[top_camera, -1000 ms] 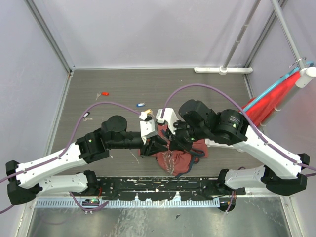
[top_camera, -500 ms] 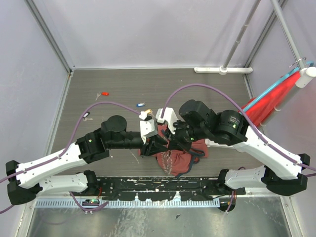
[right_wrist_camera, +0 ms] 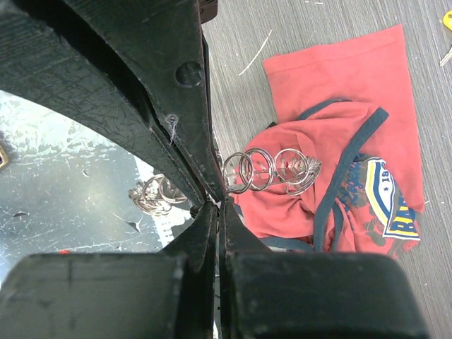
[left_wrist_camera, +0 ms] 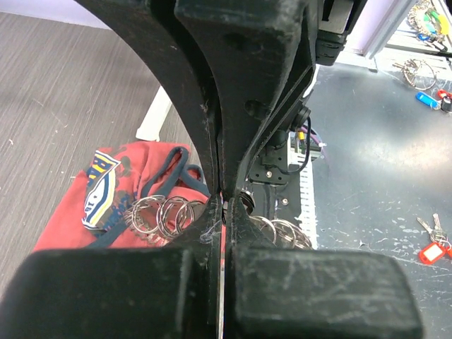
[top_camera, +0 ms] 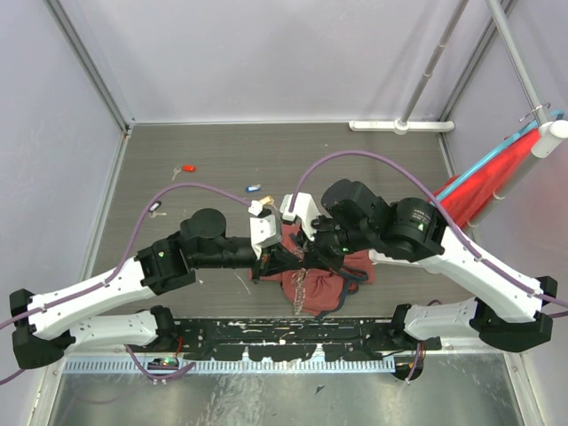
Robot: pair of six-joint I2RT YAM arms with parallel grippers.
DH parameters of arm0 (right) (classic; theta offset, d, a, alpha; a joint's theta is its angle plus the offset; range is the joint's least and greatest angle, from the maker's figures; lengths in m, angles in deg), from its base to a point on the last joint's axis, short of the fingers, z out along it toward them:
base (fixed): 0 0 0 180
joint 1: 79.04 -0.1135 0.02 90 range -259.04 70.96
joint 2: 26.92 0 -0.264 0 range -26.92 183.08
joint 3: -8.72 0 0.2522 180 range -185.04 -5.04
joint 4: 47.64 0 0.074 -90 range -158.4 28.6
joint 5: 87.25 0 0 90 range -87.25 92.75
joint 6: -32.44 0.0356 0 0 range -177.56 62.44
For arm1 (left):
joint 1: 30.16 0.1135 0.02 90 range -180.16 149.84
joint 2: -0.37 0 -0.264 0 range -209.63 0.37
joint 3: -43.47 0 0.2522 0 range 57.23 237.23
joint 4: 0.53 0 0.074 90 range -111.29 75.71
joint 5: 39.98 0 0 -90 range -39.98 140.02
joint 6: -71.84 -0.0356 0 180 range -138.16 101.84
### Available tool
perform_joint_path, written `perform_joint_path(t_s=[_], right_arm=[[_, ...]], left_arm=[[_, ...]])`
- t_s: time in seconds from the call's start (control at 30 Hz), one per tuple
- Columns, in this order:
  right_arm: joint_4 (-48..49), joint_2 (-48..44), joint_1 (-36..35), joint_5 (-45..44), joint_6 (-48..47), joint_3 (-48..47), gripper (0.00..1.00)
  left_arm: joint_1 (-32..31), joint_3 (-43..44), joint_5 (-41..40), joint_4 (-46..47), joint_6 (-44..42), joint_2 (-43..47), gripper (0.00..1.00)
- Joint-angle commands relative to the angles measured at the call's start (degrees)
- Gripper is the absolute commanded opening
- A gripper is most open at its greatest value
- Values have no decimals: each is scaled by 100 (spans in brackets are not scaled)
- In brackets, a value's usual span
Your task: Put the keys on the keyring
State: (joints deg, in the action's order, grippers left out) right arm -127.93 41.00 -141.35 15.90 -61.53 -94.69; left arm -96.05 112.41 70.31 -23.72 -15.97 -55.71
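Note:
My left gripper (top_camera: 282, 257) and right gripper (top_camera: 303, 252) meet tip to tip above a dark-red cloth bag (top_camera: 330, 280). Both are shut on the thin wire of the keyring (top_camera: 302, 289), whose silvery loops hang below them. In the left wrist view the keyring (left_wrist_camera: 161, 215) fans out on both sides of my shut left gripper (left_wrist_camera: 223, 212). In the right wrist view the keyring (right_wrist_camera: 272, 169) hangs beside my shut right gripper (right_wrist_camera: 217, 208). Loose keys lie on the table beyond: a red one (top_camera: 187, 168), a blue one (top_camera: 253, 188) and a black one (top_camera: 155, 207).
The red bag also shows in the left wrist view (left_wrist_camera: 106, 183) and the right wrist view (right_wrist_camera: 339, 134). A red cloth on a pole (top_camera: 497, 177) leans at the right wall. A white bar (top_camera: 399, 126) lies at the back. More keys (left_wrist_camera: 431, 251) lie on grey metal.
Almost nothing. The left arm has shifted very slightly. Both grippers are now pinched together on the keyring over the bag.

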Motion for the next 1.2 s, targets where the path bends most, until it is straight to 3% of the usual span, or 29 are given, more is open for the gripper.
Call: perform_joint_path(t_s=[0.0, 0.2, 0.33, 0.5, 0.73, 0.97, 1.17], right_arm=[[451, -149, -27, 50, 140, -21, 1], [681, -324, -28, 8, 215, 32, 4], [954, -563, -27, -177, 272, 117, 22], [1639, -1197, -27, -521, 388, 424, 34], [3105, -2095, -26, -426, 671, 1402, 38], [3716, -2249, -32, 1, 856, 1749, 37], [4180, -2352, -28, 235, 1081, 2000, 37]], left_arm=[[-1, -59, -33, 345, 17, 114, 0], [-5, -94, -102, 350, 50, 185, 0], [-3, -177, -236, 491, 124, 297, 0], [1, -287, -366, 728, 252, 521, 0], [2, -562, -487, 1439, 622, 870, 0], [-4, -847, -426, 2535, 1062, 1079, 0], [-1, -827, -386, 2761, 1164, 1114, 0]])
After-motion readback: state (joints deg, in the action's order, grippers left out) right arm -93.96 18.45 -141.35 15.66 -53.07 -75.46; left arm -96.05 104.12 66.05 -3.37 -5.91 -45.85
